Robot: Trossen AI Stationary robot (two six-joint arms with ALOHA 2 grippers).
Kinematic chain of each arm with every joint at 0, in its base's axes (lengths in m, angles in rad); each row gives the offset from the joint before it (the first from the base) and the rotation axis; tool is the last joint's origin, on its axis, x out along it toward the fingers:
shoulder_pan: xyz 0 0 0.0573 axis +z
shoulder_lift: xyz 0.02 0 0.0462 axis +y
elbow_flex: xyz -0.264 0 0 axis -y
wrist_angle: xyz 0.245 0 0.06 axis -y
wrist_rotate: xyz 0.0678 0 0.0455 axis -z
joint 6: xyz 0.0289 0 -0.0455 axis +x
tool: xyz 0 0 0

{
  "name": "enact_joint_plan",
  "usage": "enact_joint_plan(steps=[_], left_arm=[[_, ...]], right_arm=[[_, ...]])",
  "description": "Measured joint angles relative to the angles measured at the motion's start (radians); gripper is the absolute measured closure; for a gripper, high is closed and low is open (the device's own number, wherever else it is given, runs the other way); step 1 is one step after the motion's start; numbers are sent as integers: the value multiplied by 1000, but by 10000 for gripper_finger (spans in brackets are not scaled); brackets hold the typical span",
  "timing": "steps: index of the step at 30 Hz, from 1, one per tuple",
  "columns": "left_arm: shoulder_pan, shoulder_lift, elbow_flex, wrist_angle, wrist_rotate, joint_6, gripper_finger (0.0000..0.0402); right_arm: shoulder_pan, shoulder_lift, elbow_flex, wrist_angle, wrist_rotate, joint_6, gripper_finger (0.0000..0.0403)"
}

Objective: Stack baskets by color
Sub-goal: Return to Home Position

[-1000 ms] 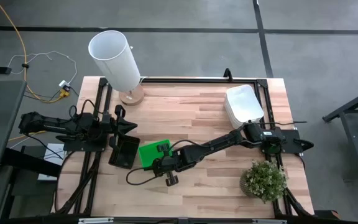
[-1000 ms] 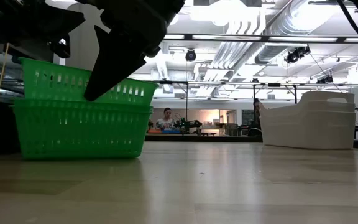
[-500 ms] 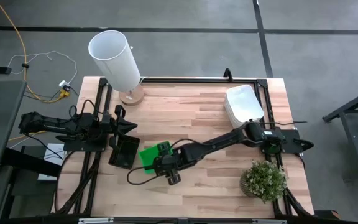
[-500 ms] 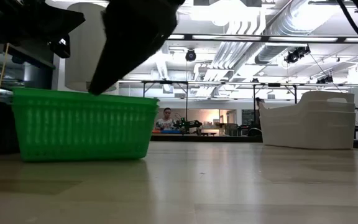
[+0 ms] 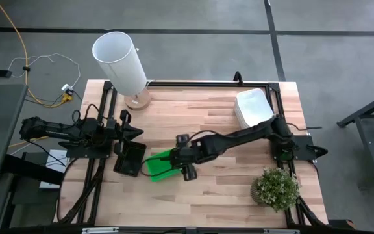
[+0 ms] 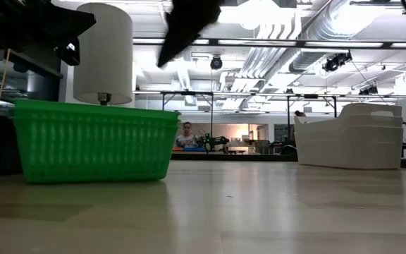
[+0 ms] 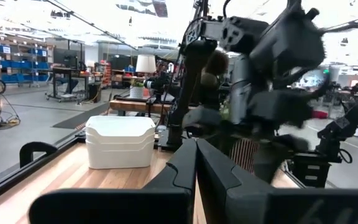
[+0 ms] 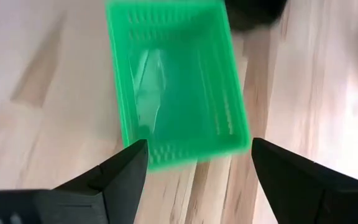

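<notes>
The green baskets (image 5: 158,164) stand nested as one stack on the table's middle left, their bottom on the wood; the low view shows them as one green stack (image 6: 94,141). My right gripper (image 5: 175,161) hangs open above and just right of them, its fingers spread short of the near rim of the stack (image 8: 173,81); it touches nothing. A black basket (image 5: 133,158) sits on the table beside the green stack's left side. A stack of white baskets (image 5: 254,107) rests at the far right. My left gripper (image 7: 195,163) waits shut at the left edge.
A tall white cylinder (image 5: 121,62) on a wooden foot stands at the far left corner. A potted plant (image 5: 276,188) is at the near right corner. Bare wood lies between the green stack and the white stack (image 6: 351,137). A black frame rims the table.
My right gripper has opened and let go of the upper green basket, then risen and drawn back a little. The basket, first sitting tilted and high on the one below, has dropped level into it, so the green stack stands lower.
</notes>
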Motion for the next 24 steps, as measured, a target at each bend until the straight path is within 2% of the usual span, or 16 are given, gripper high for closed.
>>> enact_joint_plan(steps=[3, 7, 12, 16, 21, 24], left_arm=[[0, 0, 0, -3, 0, 1, 402], [0, 0, 0, -3, -5, 10, 401], [0, 0, 0, -3, -14, 11, 401], [0, 0, 0, -2, -14, 11, 402], [0, 0, 0, 0, -15, 17, 402], [0, 0, 0, 0, -18, 19, 402]], right_arm=[[-14, -83, -163, 53, 10, 54, 128], [-23, -259, -467, 243, 48, 131, 128], [-10, -535, -855, 561, 139, 246, 128], [-3, -734, -1116, 856, 206, 282, 128], [-6, -885, -1358, 1270, 258, 225, 128], [-17, -926, -1428, 1415, 262, 188, 128]])
